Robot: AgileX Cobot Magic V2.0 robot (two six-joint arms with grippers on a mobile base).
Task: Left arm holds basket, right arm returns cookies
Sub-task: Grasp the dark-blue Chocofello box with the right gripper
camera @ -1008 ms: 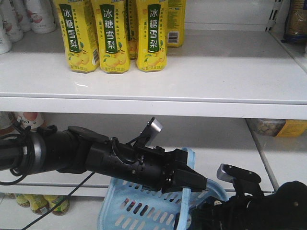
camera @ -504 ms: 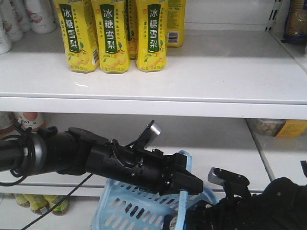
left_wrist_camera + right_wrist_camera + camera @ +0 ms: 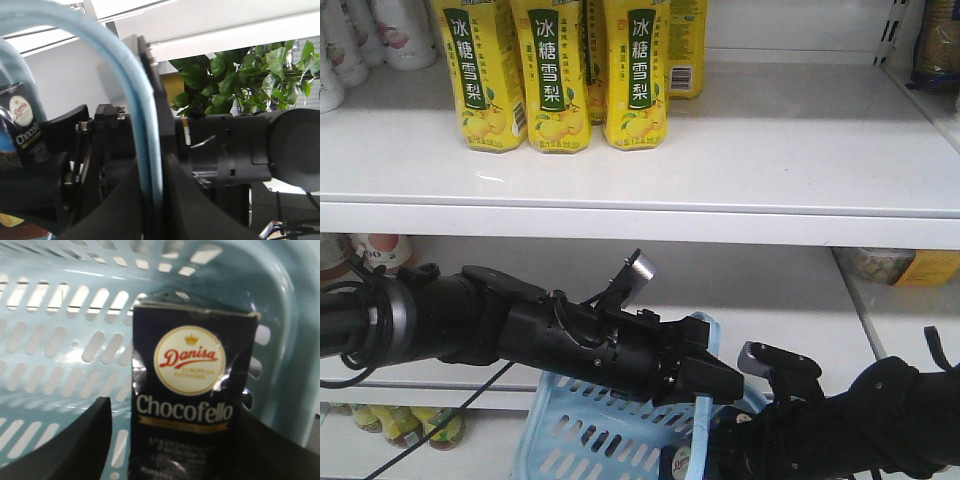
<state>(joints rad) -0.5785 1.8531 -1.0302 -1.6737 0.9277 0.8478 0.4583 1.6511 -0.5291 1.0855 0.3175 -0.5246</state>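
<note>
The left arm (image 3: 520, 330) reaches in from the left. My left gripper (image 3: 705, 385) is shut on the pale blue hoop handle (image 3: 150, 165) of the light blue basket (image 3: 585, 430), holding it in front of the lower shelf. The right arm (image 3: 850, 420) reaches down into the basket from the right. In the right wrist view the cookies (image 3: 187, 390), a dark Danisa Chocofello carton, stand upright against the basket wall (image 3: 60, 330). My right gripper (image 3: 175, 407) is open around the carton; its left finger (image 3: 85, 440) stands apart from it. The carton also shows in the left wrist view (image 3: 22, 125).
Yellow pear-drink bottles (image 3: 555, 75) stand on the white upper shelf (image 3: 770, 130). A clear tub with a yellow label (image 3: 895, 265) sits on the lower shelf at the right. More bottles (image 3: 380, 250) are at the left. A green plant (image 3: 250, 75) is behind the robot.
The right arm has moved left and deeper into the basket. The left gripper and the basket have dropped slightly and since held still.
</note>
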